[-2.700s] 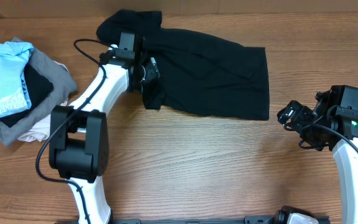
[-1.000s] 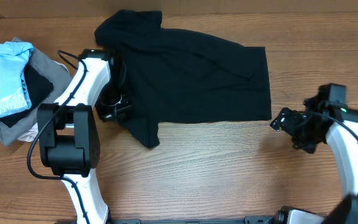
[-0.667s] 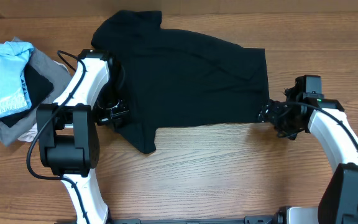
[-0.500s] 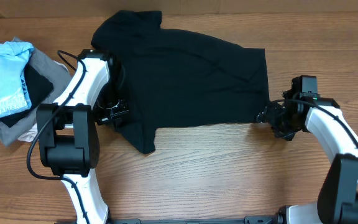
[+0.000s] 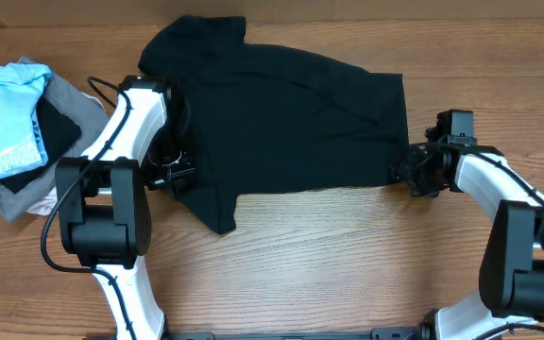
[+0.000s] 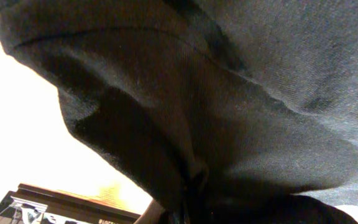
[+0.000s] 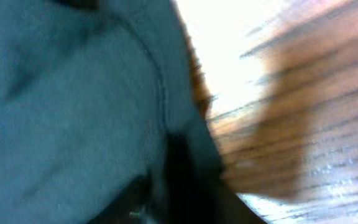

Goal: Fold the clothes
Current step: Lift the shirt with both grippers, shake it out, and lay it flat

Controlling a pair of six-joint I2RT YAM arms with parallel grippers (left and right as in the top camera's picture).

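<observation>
A black shirt point(image 5: 291, 113) lies spread on the wooden table point(image 5: 348, 274), collar end at the far left. My left gripper point(image 5: 176, 176) is shut on its left edge, where a flap hangs toward the front. In the left wrist view black cloth point(image 6: 229, 93) fills the frame and bunches into the jaws point(image 6: 188, 208). My right gripper point(image 5: 402, 172) sits at the shirt's front right corner. The right wrist view is blurred: the shirt's hem point(image 7: 73, 93) runs down between dark fingers point(image 7: 185, 186), and how far they stand apart does not show.
A pile of clothes point(image 5: 17, 132) lies at the left edge of the table, with a light blue printed shirt on top of grey, black and white pieces. The left arm's base point(image 5: 111, 227) stands at the front left. Bare wood point(image 7: 291, 93) shows right of the hem.
The left gripper dragged the shirt's left edge down and left, then held still. The right arm has moved left onto the shirt's front right corner, its jaws narrowing.
</observation>
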